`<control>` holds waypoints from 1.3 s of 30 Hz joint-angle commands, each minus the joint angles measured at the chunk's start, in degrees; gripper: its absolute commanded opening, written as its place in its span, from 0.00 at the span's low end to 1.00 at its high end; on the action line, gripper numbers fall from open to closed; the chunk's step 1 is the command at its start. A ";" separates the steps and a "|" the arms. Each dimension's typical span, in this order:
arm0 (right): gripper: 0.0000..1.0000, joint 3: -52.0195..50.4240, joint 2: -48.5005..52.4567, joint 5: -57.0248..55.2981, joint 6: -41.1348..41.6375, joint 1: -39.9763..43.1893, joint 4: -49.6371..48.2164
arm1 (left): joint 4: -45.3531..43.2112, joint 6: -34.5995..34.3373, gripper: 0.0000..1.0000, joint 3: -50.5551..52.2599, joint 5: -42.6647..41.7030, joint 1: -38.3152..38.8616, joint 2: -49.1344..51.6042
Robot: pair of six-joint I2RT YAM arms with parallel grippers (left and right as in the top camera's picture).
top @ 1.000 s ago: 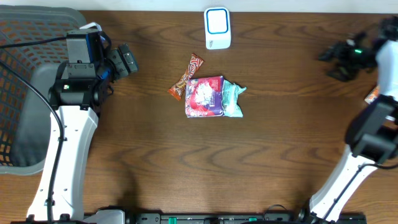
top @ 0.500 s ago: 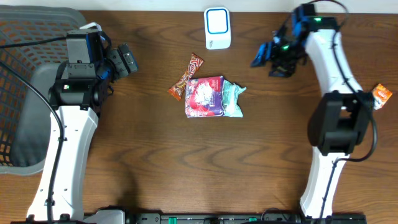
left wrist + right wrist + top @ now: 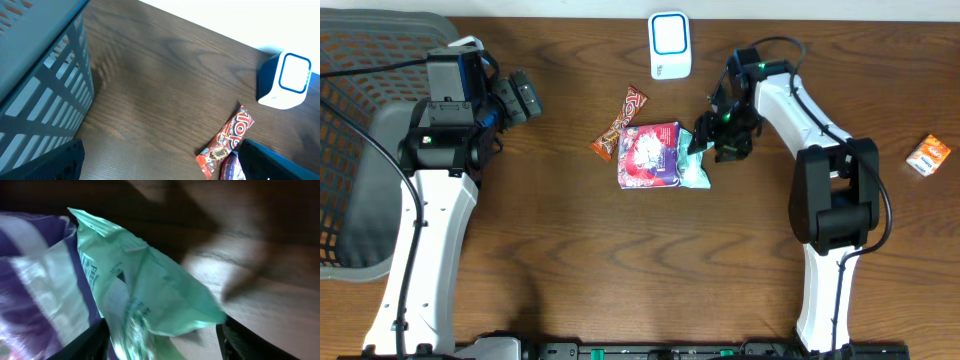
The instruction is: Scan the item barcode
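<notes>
In the right wrist view we saw only dark slivers of the right fingers point(image 3: 80, 347) at the bottom edge, and the print on the mint-green packet point(image 3: 150, 295) was too blurred to read — barcode or not, we could not tell. The purple packet point(image 3: 35, 285) was cut by the left edge. From overhead, the right gripper point(image 3: 703, 138) hid the mint-green packet's upper end. In the left wrist view the left fingers point(image 3: 55, 165) were blurred shapes cut by the bottom edge, as was the purple packet; the basket point(image 3: 45, 95) was cut by the left edge.
</notes>
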State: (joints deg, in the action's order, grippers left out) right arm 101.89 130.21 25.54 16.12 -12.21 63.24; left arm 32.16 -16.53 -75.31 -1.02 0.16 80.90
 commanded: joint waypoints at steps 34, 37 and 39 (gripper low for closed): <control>0.01 1.64 0.00 -63.17 24.55 -5.90 12.24 | -0.02 -0.28 0.98 -0.68 0.15 0.02 0.28; 0.03 -1.38 0.02 -62.95 24.52 -7.10 9.33 | -0.02 -0.28 0.98 -0.68 0.15 0.02 0.28; 0.08 -2.47 0.02 -62.47 24.52 -8.17 8.00 | -0.02 -0.28 0.98 -0.68 0.15 0.02 0.28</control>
State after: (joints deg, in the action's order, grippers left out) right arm 101.19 130.17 -34.13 38.79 -17.98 72.64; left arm 32.16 -16.53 -75.31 -1.02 0.16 80.90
